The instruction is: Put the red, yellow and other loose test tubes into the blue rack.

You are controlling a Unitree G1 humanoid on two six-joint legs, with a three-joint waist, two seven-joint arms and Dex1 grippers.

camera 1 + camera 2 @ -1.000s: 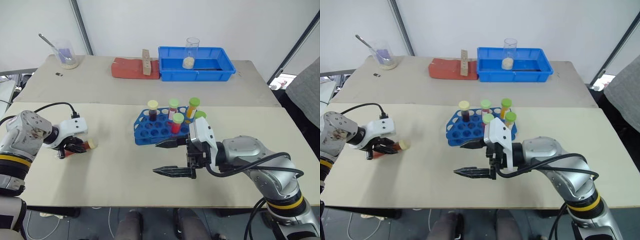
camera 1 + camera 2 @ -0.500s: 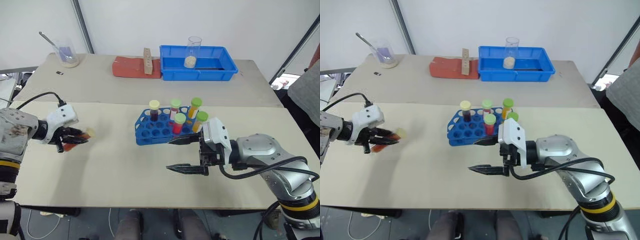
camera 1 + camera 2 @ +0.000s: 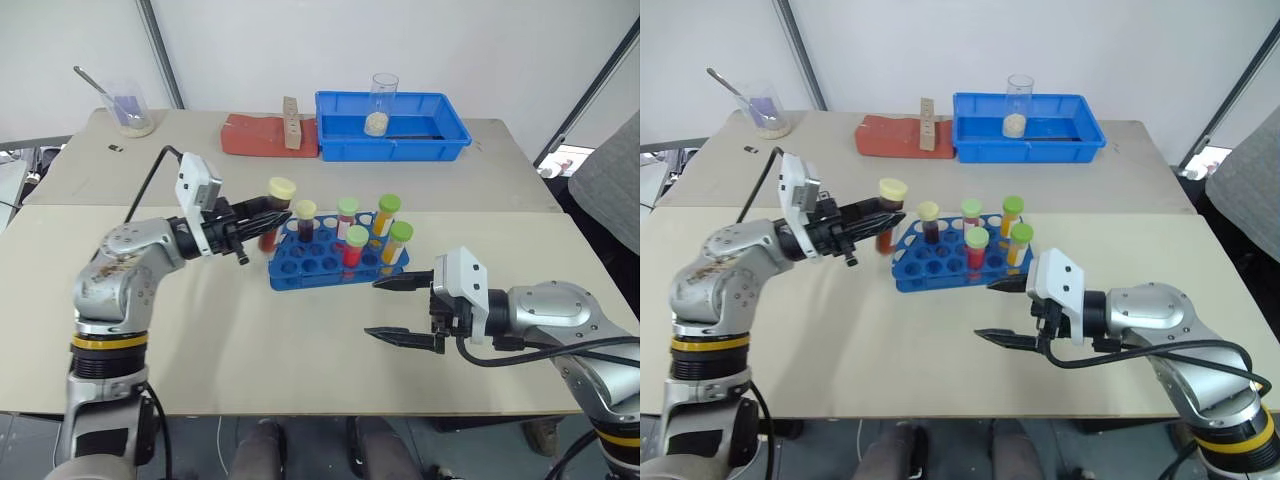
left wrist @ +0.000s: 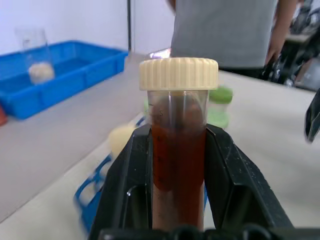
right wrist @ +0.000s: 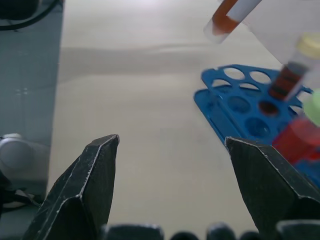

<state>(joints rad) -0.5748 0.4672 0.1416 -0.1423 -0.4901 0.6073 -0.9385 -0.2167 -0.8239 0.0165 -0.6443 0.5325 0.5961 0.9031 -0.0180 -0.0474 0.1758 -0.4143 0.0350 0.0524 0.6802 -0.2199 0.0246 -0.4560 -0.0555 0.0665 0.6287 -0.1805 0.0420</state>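
Five capped tubes stand in the blue rack [image 3: 325, 262] at mid-table in my head views; my left pincer [image 3: 262, 218] hangs at the rack's left end, clamped on a cream-capped tube [image 3: 276, 207] of dark red liquid. My left wrist view shows both fingers [image 4: 125, 185] pressed against that tube. My right wrist view shows my right pincer [image 5: 172, 150] spread wide, empty, near the rack.

No legible text, labels, brands or numbers anywhere. Faint graduation ticks down the clear wall of the cream-capped test tube [image 4: 178, 150], too fine to read as figures.
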